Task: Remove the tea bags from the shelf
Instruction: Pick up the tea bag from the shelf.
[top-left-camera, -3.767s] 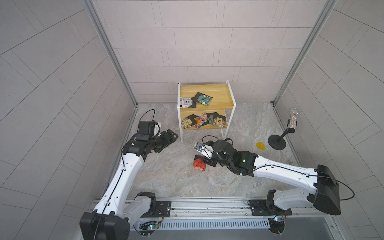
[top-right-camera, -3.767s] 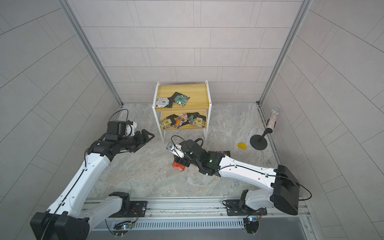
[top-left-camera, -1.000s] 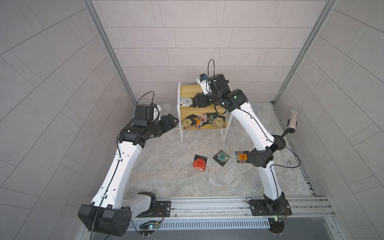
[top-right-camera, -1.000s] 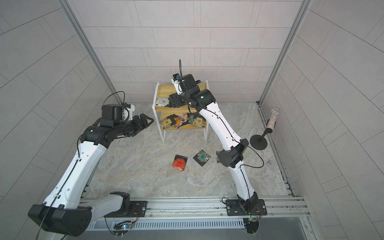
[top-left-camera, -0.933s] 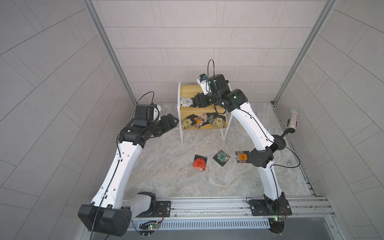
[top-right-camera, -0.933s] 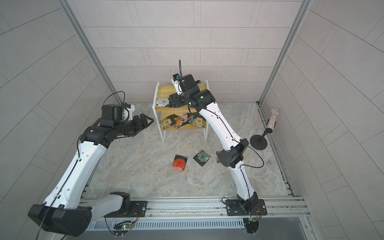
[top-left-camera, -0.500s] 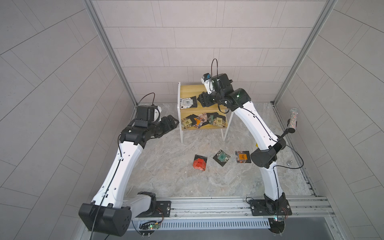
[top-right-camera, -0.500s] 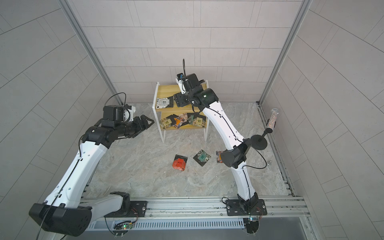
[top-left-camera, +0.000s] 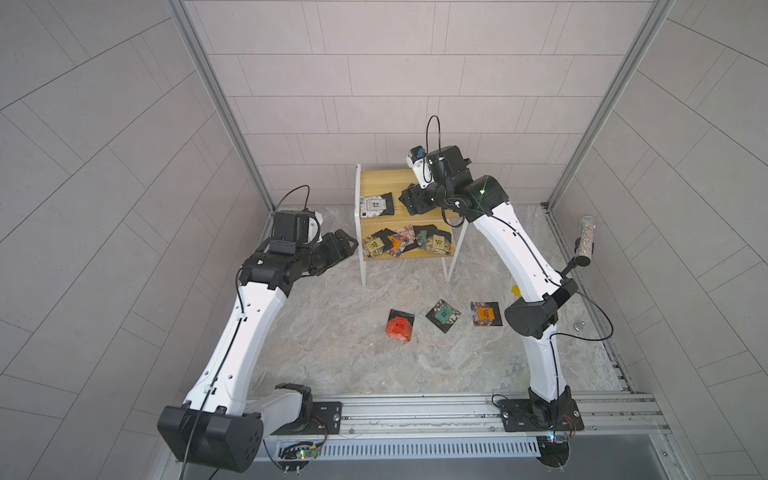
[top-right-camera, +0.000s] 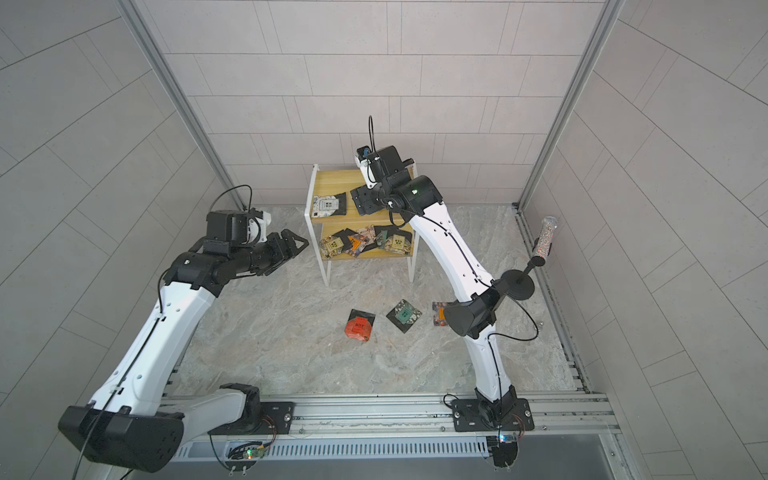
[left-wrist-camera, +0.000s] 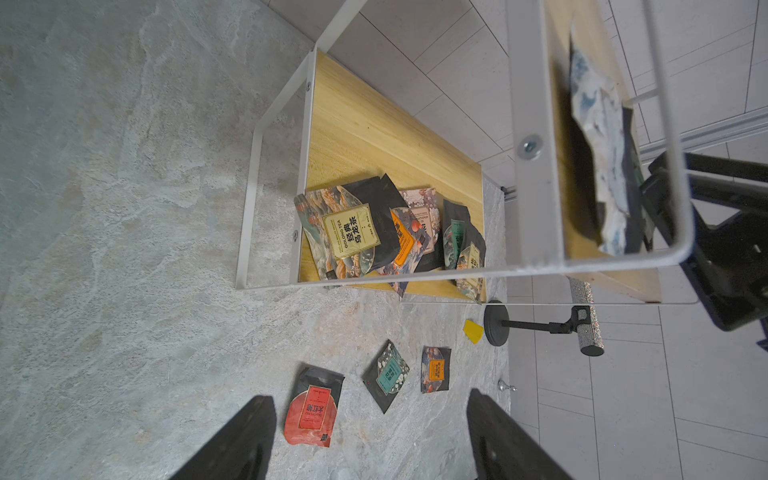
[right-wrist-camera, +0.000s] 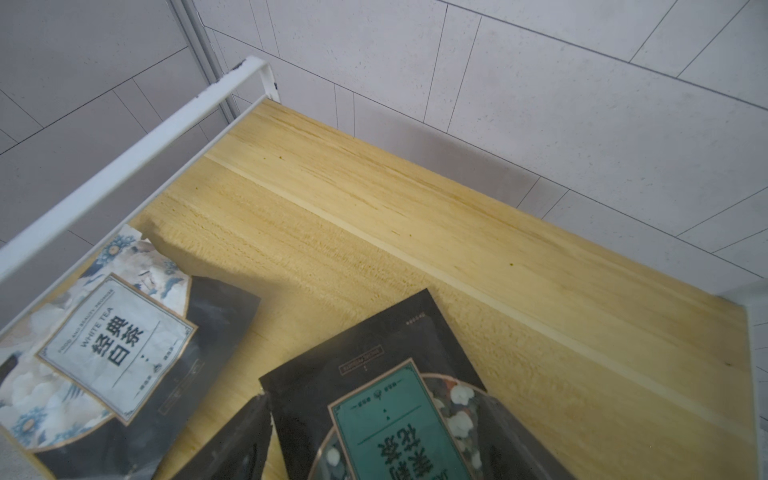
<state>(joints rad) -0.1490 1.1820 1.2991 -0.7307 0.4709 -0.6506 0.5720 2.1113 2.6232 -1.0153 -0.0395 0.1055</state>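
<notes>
Where the teal-labelled tea bag (right-wrist-camera: 386, 415) lies on the top board of the shelf (top-left-camera: 384, 182), near the white tea bag (right-wrist-camera: 112, 345), we find the fingers (right-wrist-camera: 237, 440) of the right gripper (right-wrist-camera: 374, 411) flanking it; we cannot tell whether they grip. Further tea bags (top-left-camera: 405, 243) crowd the lower tier. Three more lie on the tabletop (top-left-camera: 332, 353). The left gripper (top-left-camera: 347, 245) hovers beside the shelf, fingers apart, holding nothing.

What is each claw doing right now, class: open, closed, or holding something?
Left claw: open, holding nothing.
Right claw: open, either side of the teal tea bag on the shelf, not clearly gripping it.
</notes>
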